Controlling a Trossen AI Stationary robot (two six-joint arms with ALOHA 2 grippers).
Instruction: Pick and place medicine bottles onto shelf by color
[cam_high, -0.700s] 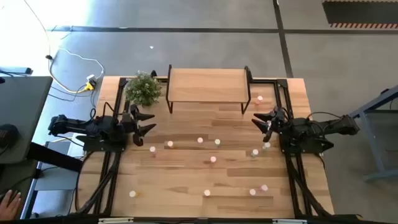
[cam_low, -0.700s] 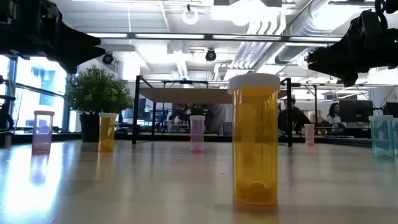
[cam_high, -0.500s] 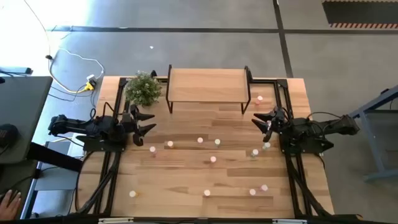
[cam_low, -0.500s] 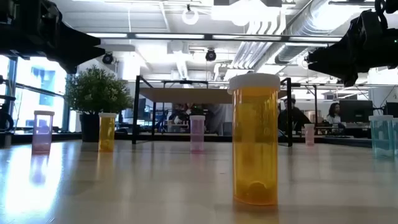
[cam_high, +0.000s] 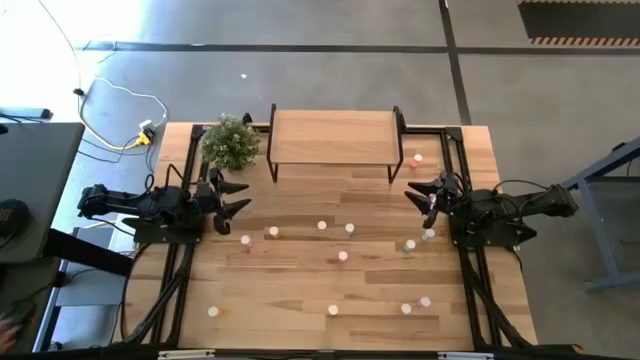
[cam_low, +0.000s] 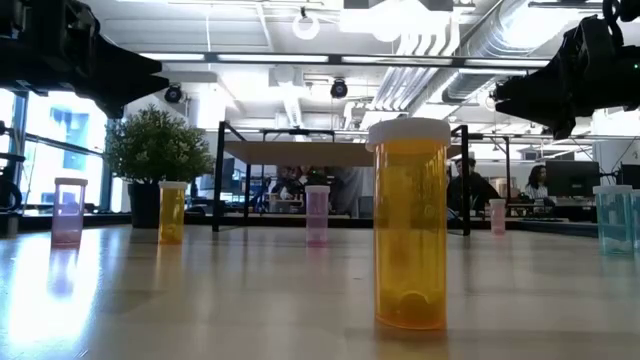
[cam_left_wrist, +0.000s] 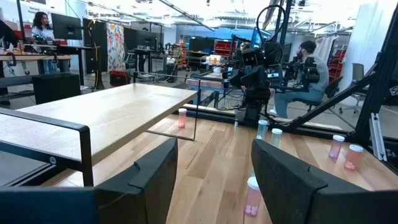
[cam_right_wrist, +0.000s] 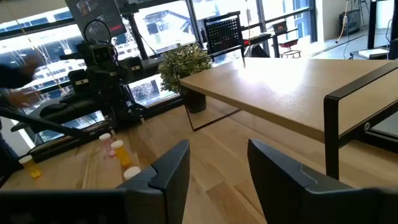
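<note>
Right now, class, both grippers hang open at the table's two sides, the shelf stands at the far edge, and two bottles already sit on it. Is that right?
One detail is wrong: the shelf is bare. The high view shows its board with nothing on it, and the bottles all stand on the table. The rest holds: the left gripper and right gripper hang open at the sides.

You have the shelf (cam_high: 333, 136), a bare light-wood board on thin black legs, standing at the table's far edge. The medicine bottles (cam_high: 322, 226) stand upright and scattered on the tabletop, none on the shelf: several across the middle, a few nearer the front edge, one (cam_high: 417, 158) just beside the shelf's right legs. The low view shows an orange, white-capped bottle (cam_low: 410, 224) closest.
</note>
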